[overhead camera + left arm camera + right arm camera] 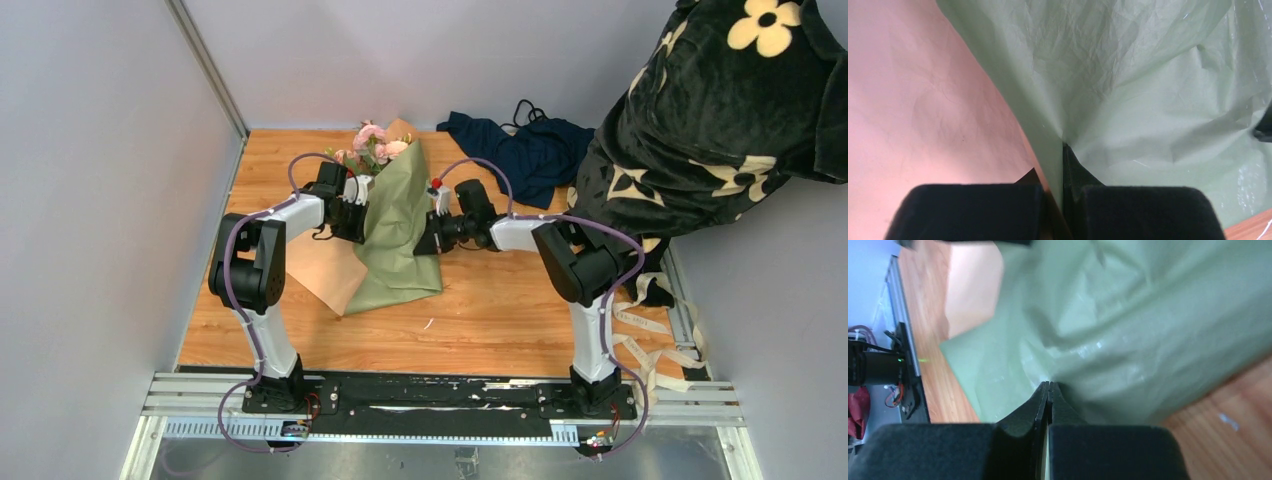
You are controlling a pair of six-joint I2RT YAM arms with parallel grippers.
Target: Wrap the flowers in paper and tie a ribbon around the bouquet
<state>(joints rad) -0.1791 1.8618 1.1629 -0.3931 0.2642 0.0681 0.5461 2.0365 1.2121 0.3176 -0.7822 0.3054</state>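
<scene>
A: Where's the paper (400, 235)?
B: Mid-table, folded over the flowers (372, 143), blooms at the far end.
A: Jaws?
B: The left gripper (1062, 165) pinches a paper fold; the right gripper (1049, 390) is pressed together, seemingly on paper too.

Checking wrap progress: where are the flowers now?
Top view: the flowers stick out of the far end of the folded paper, mid-table toward the back wall, just beyond the left gripper. Neither wrist view shows them.
</scene>
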